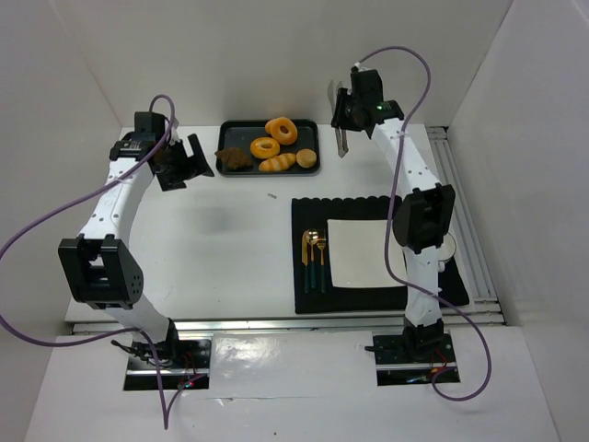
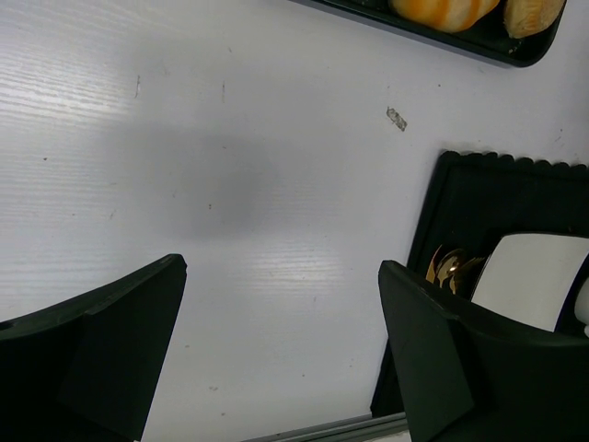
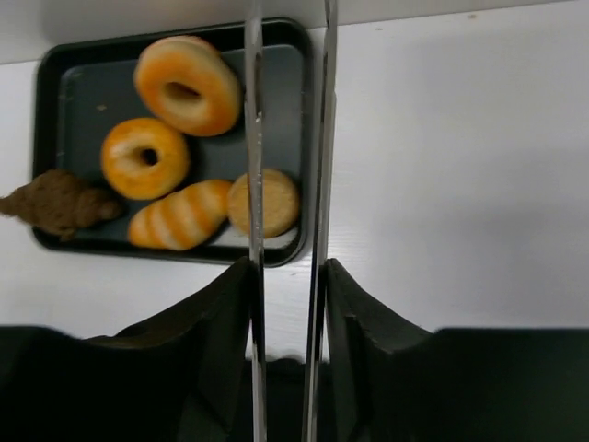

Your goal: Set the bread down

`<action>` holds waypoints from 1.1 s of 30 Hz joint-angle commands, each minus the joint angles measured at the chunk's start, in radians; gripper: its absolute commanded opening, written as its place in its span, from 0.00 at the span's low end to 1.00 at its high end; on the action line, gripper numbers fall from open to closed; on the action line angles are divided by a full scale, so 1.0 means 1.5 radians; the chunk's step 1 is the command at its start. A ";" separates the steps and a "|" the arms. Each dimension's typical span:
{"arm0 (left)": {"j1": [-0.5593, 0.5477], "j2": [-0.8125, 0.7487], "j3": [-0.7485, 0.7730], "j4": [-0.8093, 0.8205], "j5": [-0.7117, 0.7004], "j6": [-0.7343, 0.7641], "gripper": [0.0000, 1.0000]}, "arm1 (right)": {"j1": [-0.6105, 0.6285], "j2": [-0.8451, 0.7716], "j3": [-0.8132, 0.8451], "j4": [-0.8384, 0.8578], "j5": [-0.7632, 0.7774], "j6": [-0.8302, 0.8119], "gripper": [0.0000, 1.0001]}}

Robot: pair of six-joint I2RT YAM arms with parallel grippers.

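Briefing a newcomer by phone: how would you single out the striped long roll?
Find the black tray at the far edge of the table. In its near row of three, the striped long roll lies in the middle, between a dark brown piece and a round bun. Only it is elongated with pale bands.

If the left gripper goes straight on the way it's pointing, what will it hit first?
Probably the bare table, between the bread tray and the black mat; nothing else shows between the left gripper's fingers.
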 commanded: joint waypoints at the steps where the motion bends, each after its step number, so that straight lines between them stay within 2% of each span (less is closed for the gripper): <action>1: 0.007 -0.051 0.007 0.003 -0.020 0.026 0.99 | 0.026 0.022 0.083 -0.115 -0.079 -0.034 0.44; 10: 0.007 -0.051 -0.005 0.003 -0.026 0.026 0.99 | 0.026 0.082 0.146 -0.099 -0.183 -0.015 0.53; 33: 0.007 -0.039 -0.005 0.003 -0.026 0.020 0.99 | 0.026 0.139 0.124 0.001 -0.155 0.011 0.58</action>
